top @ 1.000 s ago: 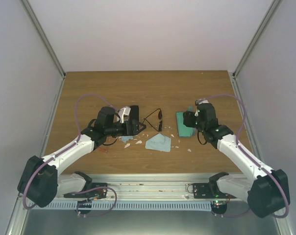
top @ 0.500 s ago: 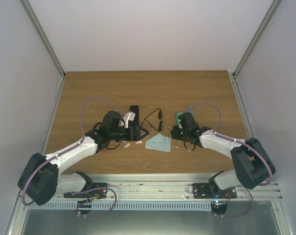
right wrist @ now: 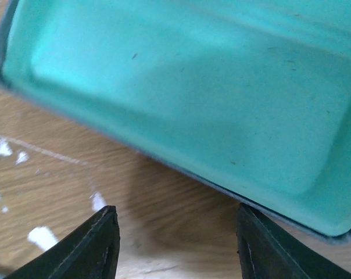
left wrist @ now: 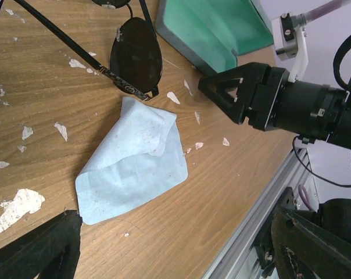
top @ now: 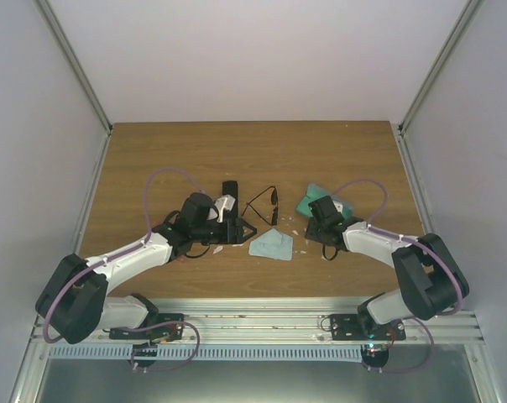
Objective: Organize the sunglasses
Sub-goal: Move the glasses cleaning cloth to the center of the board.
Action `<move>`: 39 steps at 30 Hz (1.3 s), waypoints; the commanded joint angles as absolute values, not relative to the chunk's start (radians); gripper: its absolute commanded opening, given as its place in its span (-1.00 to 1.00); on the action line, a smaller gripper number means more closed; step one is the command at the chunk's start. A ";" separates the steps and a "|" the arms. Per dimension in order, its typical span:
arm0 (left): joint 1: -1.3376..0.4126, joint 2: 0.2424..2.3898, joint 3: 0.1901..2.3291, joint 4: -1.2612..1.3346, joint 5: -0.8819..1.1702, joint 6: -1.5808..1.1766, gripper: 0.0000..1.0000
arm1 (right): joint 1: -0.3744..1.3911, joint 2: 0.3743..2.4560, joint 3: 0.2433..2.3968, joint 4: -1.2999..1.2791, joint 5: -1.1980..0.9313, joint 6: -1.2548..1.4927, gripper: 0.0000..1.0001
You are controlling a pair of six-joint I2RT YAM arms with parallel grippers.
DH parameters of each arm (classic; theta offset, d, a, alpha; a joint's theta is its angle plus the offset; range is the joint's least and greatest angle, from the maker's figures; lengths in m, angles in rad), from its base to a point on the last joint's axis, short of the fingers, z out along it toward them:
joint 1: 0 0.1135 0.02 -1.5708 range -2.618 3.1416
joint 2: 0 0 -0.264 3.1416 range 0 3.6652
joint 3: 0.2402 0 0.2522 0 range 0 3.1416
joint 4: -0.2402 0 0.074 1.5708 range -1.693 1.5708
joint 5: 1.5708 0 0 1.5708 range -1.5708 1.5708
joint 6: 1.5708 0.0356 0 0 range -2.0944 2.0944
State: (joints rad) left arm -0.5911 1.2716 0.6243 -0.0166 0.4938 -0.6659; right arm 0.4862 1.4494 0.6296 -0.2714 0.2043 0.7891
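Left wrist view: sunglasses (left wrist: 136, 58) lie just beside the blue cloth (left wrist: 132, 171).

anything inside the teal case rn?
Nothing visible. The teal case is open, and the right wrist view shows only bare lining. Its upper and right parts run out of frame, so those are unchecked. The sunglasses lie outside it on the table.
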 commanded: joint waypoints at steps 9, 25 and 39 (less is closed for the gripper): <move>-0.629 1.306 0.633 0.008 0.422 -0.656 0.76 | 0.414 1.525 0.692 -0.206 0.212 0.656 0.30; -0.703 1.436 0.669 -0.020 0.259 -0.690 0.43 | 0.728 1.358 0.650 -0.399 0.151 0.745 0.05; -0.726 1.495 0.672 -0.039 0.217 -0.693 0.26 | 0.855 1.507 0.651 -0.382 0.089 0.770 -0.60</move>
State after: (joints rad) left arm -0.7139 1.4860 0.6529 -0.0513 0.2459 -0.6891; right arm 0.8257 1.4738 0.6727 -0.3786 0.1524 0.7483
